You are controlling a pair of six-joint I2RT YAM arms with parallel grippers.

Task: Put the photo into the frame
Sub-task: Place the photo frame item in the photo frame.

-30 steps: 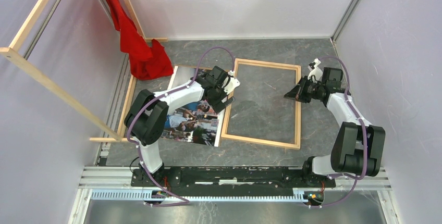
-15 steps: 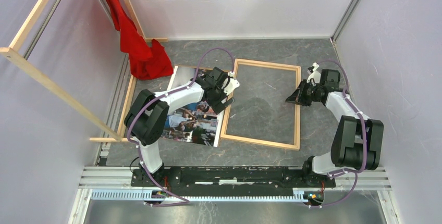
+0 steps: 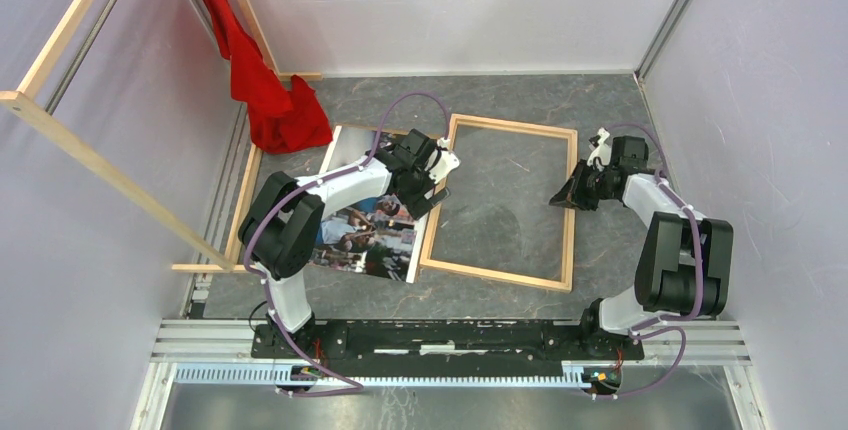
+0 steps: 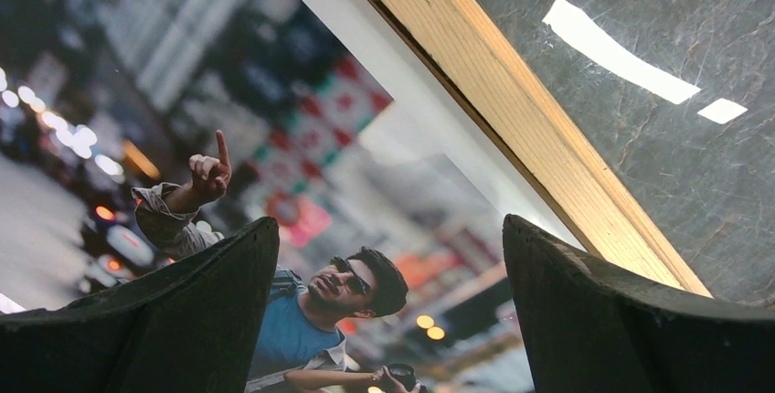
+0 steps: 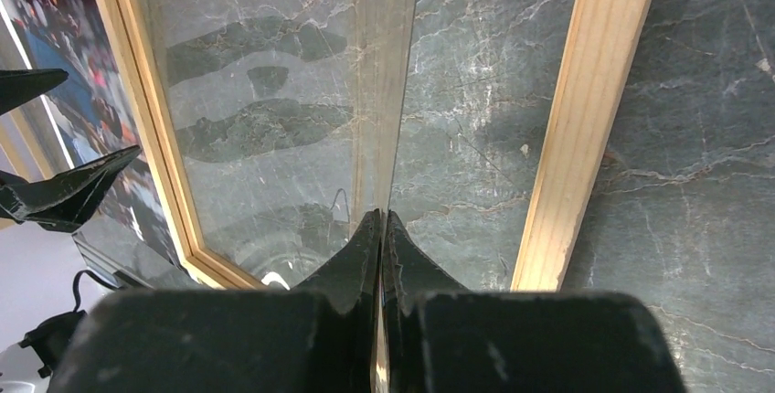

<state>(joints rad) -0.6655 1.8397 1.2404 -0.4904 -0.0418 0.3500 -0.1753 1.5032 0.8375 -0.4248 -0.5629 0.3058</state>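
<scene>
The photo (image 3: 365, 230) lies face up on the table, left of the frame (image 3: 500, 275). My left gripper (image 3: 437, 190) hovers open over the photo's right edge, beside the frame's left rail (image 4: 512, 110). In the left wrist view, the print (image 4: 274, 137) shows between the spread jaws of the left gripper (image 4: 388, 224). My right gripper (image 3: 556, 196) sits at the frame's right rail (image 5: 585, 119). Here the right gripper (image 5: 382, 215) is shut on the edge of a thin clear sheet (image 5: 274, 91), which slants over the frame's opening.
A red cloth (image 3: 275, 100) hangs and pools at the back left. Long wooden rails (image 3: 100, 165) stand along the left wall, and another rail (image 3: 245, 200) lies beside the photo. White walls close in the back and both sides.
My right gripper has drawn a little nearer and lower with the clear sheet. The frame's near end has slid slightly left. The left arm has not moved.
</scene>
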